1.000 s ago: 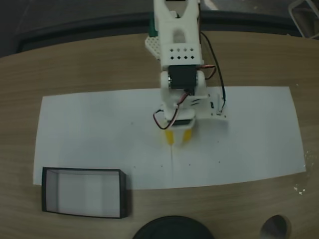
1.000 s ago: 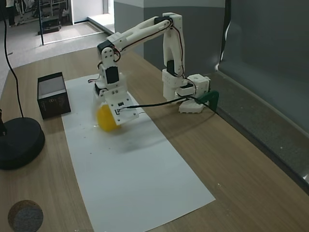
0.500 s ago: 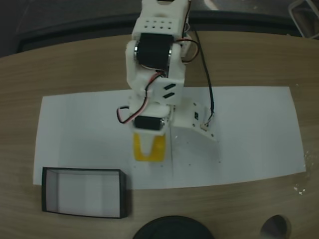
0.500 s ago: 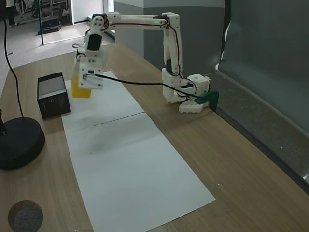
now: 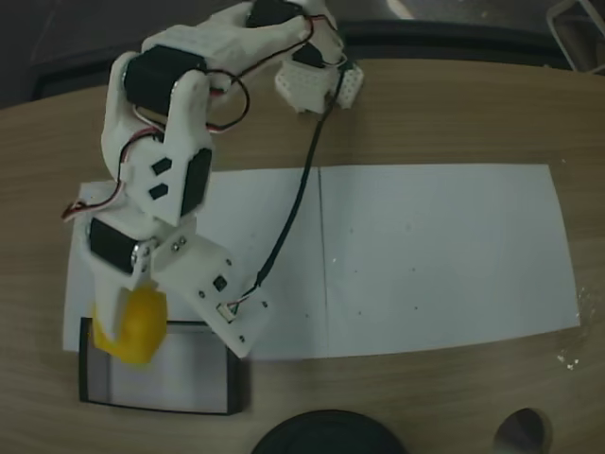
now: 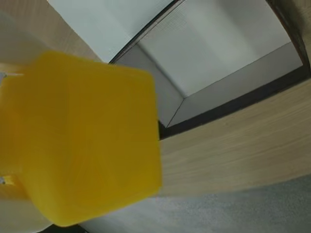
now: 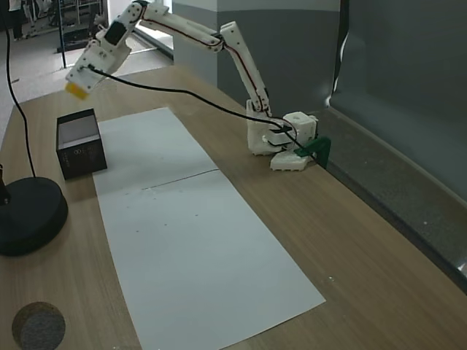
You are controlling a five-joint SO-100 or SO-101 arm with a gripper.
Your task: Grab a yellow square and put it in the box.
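The yellow square (image 5: 135,324) is held between the fingers of the gripper (image 5: 128,326), which are closed against its sides, and it is carried in the air rather than resting on anything. In a fixed view from above it is seen over the upper left part of the box (image 5: 159,380), roughly at ten o'clock from the box's middle; in the side fixed view the yellow square (image 7: 77,87) hangs clearly above the box (image 7: 79,143), at about twelve o'clock from it, so a drop is still to be covered. In the wrist view the block (image 6: 80,138) fills the left half, and the box's pale floor and black wall (image 6: 233,104) are seen beyond it at two o'clock. The height seems to be kept so that the thin walls are cleared. The arm is stretched far out over the white paper sheet (image 5: 425,255) on the wooden table (image 5: 473,113). The carrying step is judged nearly finished; lowering and release appear to remain.
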